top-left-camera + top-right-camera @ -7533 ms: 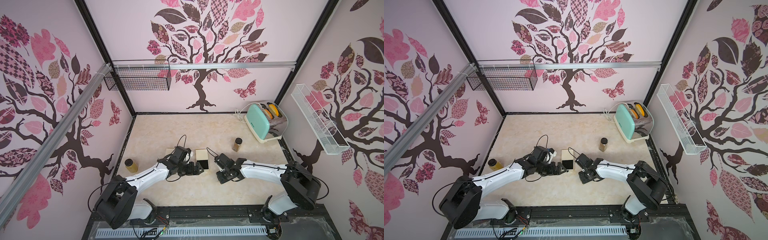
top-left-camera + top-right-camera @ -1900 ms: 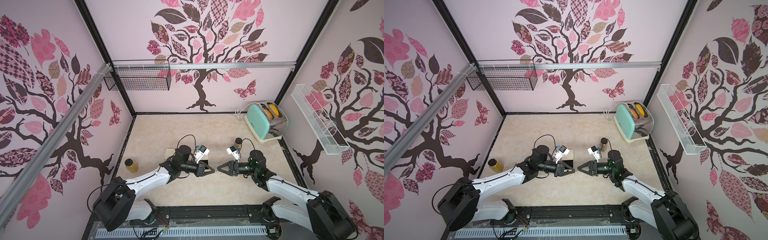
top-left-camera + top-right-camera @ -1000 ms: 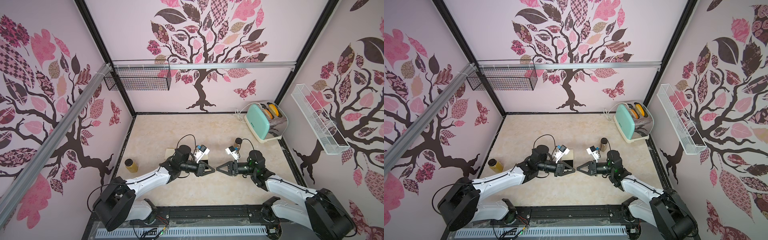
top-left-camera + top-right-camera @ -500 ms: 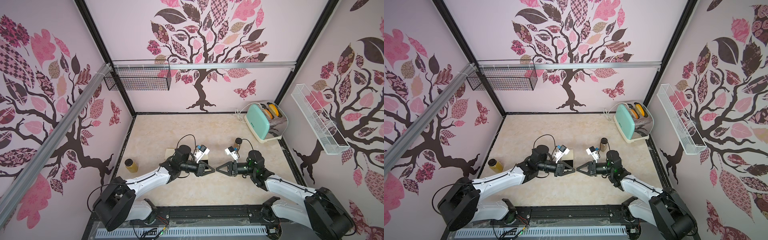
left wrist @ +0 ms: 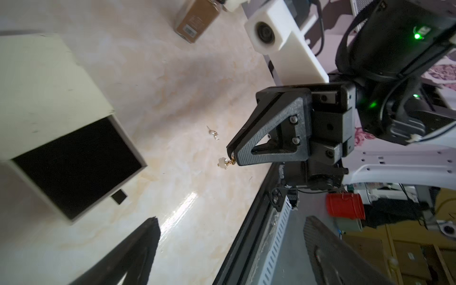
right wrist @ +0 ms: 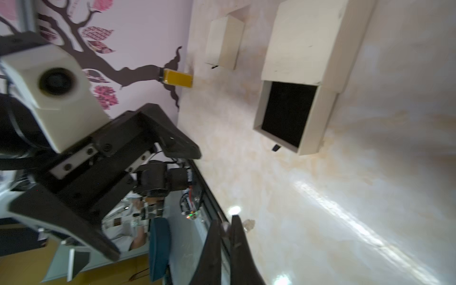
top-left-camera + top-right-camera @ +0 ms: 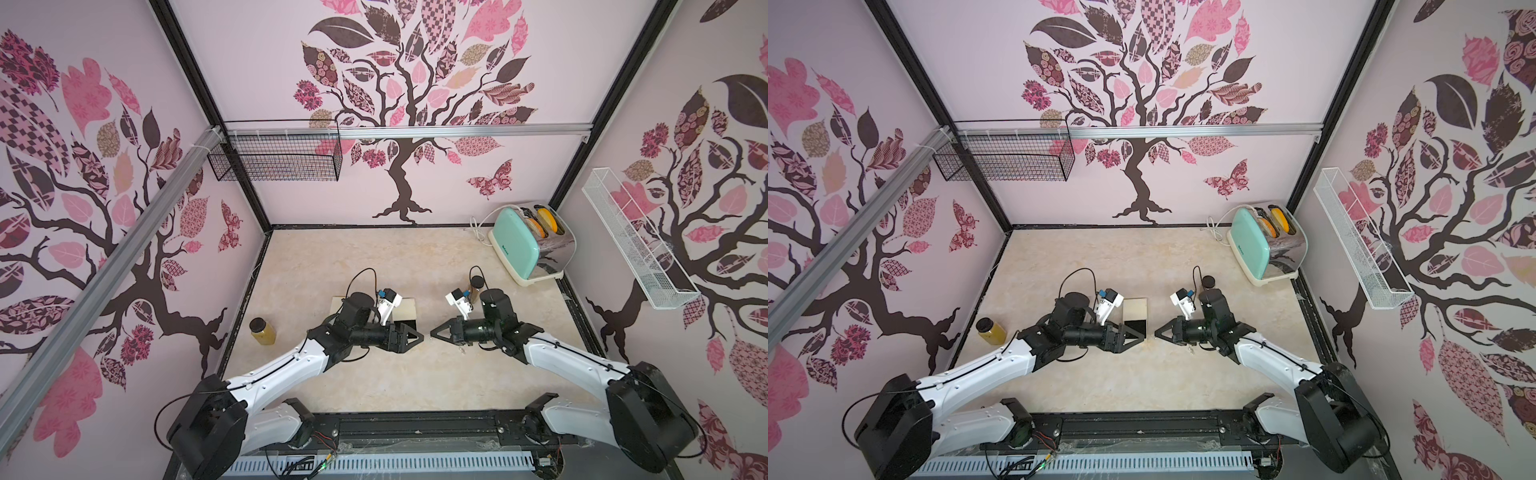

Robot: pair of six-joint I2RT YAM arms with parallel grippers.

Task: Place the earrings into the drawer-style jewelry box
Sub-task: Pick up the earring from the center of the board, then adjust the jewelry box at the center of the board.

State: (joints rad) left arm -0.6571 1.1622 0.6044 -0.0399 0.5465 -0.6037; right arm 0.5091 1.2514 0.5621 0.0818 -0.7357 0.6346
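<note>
Above the front half of the table, your right gripper (image 5: 233,158) has its fingers pressed together on a tiny pale-beaded earring with a golden hook (image 5: 222,164). It grips only the hook's end, so the bead dangles free below the tips. That thin hold is your main risk: a jerk or quick wrist turn could, I judge, let the wire slip out. A piece this small would bounce across the glossy cream marble-patterned table (image 5: 187,61) or off its front edge.

The left gripper (image 7: 415,336) faces it nose to nose, fingers spread wide and empty. The two tips are near each other, so a careless swing of either arm may knock them together and shake the earring loose.

The cream cardboard jewelry box (image 5: 37,86) sits near the table's middle, just back of both tips, with its black-lined drawer (image 5: 79,167) slid out and open upward. The opening is small: release too high or off-centre and the earring may land on the rim or the table.

A second small silvery earring (image 5: 213,133) lies loose on the table near the right gripper; a low pass could sweep it away.
</note>
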